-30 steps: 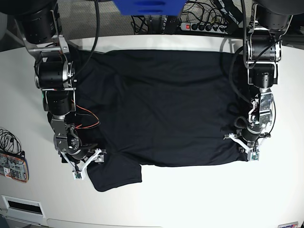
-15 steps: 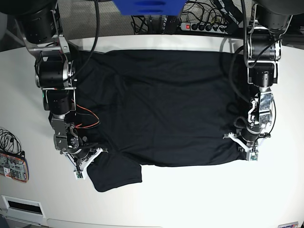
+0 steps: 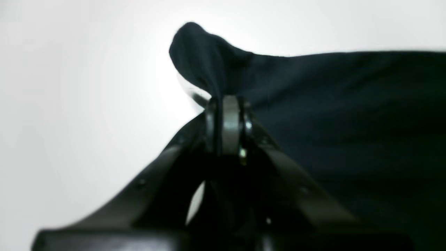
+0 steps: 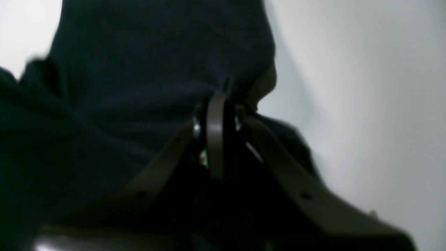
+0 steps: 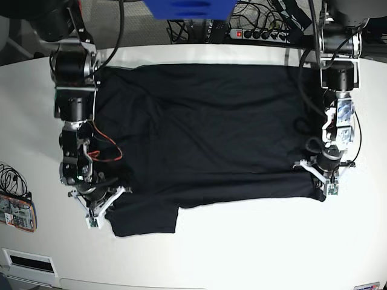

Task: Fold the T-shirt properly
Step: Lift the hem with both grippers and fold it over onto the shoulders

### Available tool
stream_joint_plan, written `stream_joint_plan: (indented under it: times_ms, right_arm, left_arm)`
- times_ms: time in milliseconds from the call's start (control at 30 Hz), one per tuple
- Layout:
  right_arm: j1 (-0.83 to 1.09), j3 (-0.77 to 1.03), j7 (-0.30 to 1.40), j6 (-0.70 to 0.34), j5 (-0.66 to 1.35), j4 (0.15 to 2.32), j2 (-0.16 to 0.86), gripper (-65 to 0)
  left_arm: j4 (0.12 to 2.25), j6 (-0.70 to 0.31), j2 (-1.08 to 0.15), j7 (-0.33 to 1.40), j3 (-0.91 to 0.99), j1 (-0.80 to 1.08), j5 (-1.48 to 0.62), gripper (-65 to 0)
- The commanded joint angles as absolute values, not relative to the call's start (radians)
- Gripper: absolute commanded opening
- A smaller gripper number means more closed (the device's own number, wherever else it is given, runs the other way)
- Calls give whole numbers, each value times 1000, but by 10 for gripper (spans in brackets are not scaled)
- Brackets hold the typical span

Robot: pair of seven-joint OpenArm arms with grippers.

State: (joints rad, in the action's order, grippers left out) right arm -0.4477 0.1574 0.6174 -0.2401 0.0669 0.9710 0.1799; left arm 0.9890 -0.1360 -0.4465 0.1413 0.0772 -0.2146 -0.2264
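The black T-shirt (image 5: 205, 133) lies spread flat on the white table (image 5: 254, 248), with one short sleeve (image 5: 145, 217) sticking out at the near left. My left gripper (image 5: 322, 181) is at the shirt's near right corner. In the left wrist view it (image 3: 223, 101) is shut on a bunched peak of black cloth (image 3: 202, 59). My right gripper (image 5: 100, 208) is at the near left corner beside the sleeve. In the right wrist view it (image 4: 219, 94) is shut on the cloth (image 4: 139, 69), which hangs over its fingertips.
A power strip (image 5: 260, 33) with cables and a blue object (image 5: 187, 9) lie beyond the table's far edge. A small device with cords (image 5: 15, 208) sits at the left edge. A white vent plate (image 5: 27, 261) is at the near left corner.
Both grippers have moved outward, the left one to the base view's right and the right one to its left. The shirt's near edge is drawn wider and the sleeve has shifted left.
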Motion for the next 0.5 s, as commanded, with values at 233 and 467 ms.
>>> stream_joint_plan:
  times_ms: [233,467]
  right_arm:
    - [-309,163,588,-243,77,1194,186,-650]
    - [-180,236,590,-243,74,1345,188,-650]
  left_arm:
    - [1214,-87,-478,113,154,-85,-232,-650]
    - [1412,-82,-475,113,263,47,-232,-650]
